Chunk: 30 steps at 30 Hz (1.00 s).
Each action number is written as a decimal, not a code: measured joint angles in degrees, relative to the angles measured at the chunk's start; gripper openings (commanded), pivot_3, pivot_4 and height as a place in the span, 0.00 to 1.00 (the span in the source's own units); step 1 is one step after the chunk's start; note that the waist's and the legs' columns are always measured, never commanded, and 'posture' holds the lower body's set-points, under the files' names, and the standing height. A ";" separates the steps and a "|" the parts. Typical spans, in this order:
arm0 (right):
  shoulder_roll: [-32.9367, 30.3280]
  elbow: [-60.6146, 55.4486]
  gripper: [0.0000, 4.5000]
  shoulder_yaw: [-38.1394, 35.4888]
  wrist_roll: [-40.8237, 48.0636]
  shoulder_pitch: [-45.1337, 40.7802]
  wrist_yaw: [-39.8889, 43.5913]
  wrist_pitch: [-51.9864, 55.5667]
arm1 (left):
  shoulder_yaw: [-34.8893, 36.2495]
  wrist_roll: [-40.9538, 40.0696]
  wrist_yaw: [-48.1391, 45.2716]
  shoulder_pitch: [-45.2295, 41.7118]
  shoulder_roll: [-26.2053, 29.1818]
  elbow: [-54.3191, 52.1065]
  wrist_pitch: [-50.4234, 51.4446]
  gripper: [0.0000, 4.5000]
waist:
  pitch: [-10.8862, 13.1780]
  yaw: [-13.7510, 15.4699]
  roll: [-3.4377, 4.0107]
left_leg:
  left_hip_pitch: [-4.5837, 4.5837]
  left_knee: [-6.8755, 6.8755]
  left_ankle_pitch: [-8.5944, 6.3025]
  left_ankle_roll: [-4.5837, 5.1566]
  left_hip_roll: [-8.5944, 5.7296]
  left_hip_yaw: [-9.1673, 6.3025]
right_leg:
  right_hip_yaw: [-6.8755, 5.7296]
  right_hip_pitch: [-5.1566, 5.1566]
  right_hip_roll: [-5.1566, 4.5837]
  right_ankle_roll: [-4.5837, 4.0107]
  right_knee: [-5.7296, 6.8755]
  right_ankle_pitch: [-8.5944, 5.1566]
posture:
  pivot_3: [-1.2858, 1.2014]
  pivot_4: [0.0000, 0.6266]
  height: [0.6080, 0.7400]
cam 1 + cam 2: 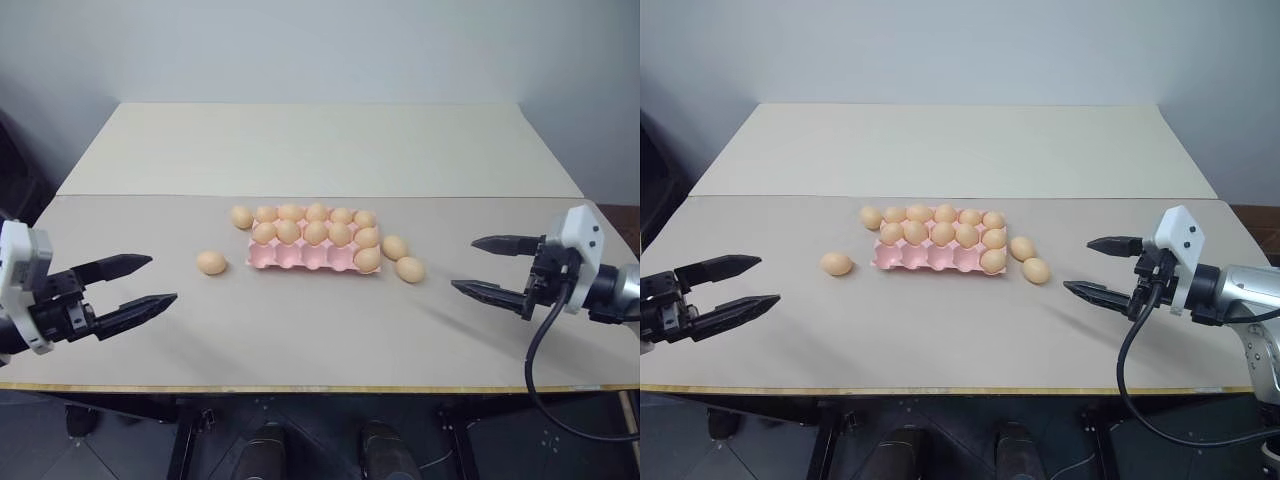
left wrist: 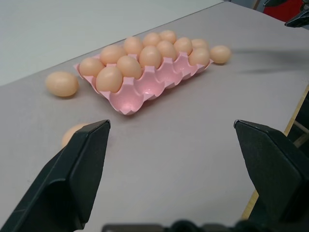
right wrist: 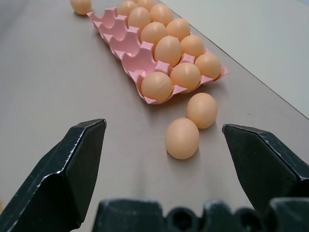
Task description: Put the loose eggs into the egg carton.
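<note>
The pale pink egg carton (image 1: 300, 257) lies at the table's middle. Tan eggs fill its back rows, and one sits in the front right cup; the other front cups are bare. Four loose eggs lie on the table: one to the carton's left (image 1: 211, 262), one by its back left corner (image 1: 241, 217), and two just right of it (image 1: 395, 247) (image 1: 409, 269). My left gripper (image 1: 162, 280) hovers open near the front left, well short of the left egg. My right gripper (image 1: 465, 264) hovers open to the right of the pair of eggs (image 3: 182, 138).
The table (image 1: 320, 340) is made of two pale boards with a seam (image 1: 150, 195) behind the carton. Its front edge (image 1: 300, 387) runs nearer to me than my grippers. A black cable (image 1: 535, 370) hangs from the right wrist.
</note>
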 measured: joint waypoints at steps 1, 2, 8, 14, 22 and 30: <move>0.00 -0.03 1.00 0.00 0.00 0.00 0.01 0.00 | 0.07 -0.10 0.15 -0.09 -0.01 0.00 0.13 0.99 | 0.00 0.00 0.00 | 0.00 0.00 0.00 0.00 0.00 0.00 | 0.00 0.01 0.00 0.00 0.00 0.00 | 0.52 0.24 1.00; 0.00 -0.03 1.00 0.00 0.00 0.00 0.07 0.00 | 0.12 -0.97 1.23 -0.96 -0.04 0.06 0.97 0.99 | 0.00 0.02 0.00 | 0.01 0.00 0.00 0.00 0.00 0.00 | 0.00 0.02 0.00 0.00 0.00 0.00 | 0.52 0.24 1.00; 0.00 -0.04 1.00 0.00 -0.04 -0.02 -0.44 0.00 | 0.52 -3.80 2.06 -2.93 0.63 0.03 2.83 0.99 | 0.00 0.02 0.00 | 0.00 0.00 -0.01 0.01 0.00 0.00 | 0.00 0.03 0.00 0.00 -0.04 0.00 | 0.52 0.24 1.00; -0.27 1.77 1.00 1.16 -1.86 -3.19 -1.11 -0.17 | -0.42 -4.26 0.54 -6.19 1.64 0.09 2.44 0.99 | 0.01 -0.12 0.01 | 0.05 0.00 -0.01 0.01 0.00 0.00 | 0.00 0.05 0.00 0.00 -0.02 0.00 | 0.52 0.24 1.00; 0.56 3.04 1.00 6.04 -6.93 -7.62 -2.71 -2.28 | -2.04 -4.30 -0.34 -6.21 1.51 -0.08 2.45 0.99 | 0.01 -0.26 0.02 | 0.02 -0.03 -0.01 0.01 0.00 0.00 | 0.00 0.02 0.01 0.00 -0.04 0.00 | 0.52 0.24 1.00; 9.25 12.92 1.00 19.94 -17.31 -15.35 -6.32 -5.85 | -3.85 -4.30 -0.83 -7.84 1.75 0.05 2.45 0.99 | 0.03 -1.07 0.04 | -0.05 -0.04 -0.01 0.01 0.00 -0.01 | 0.01 -0.10 0.01 0.00 0.00 0.00 | 0.52 0.24 1.00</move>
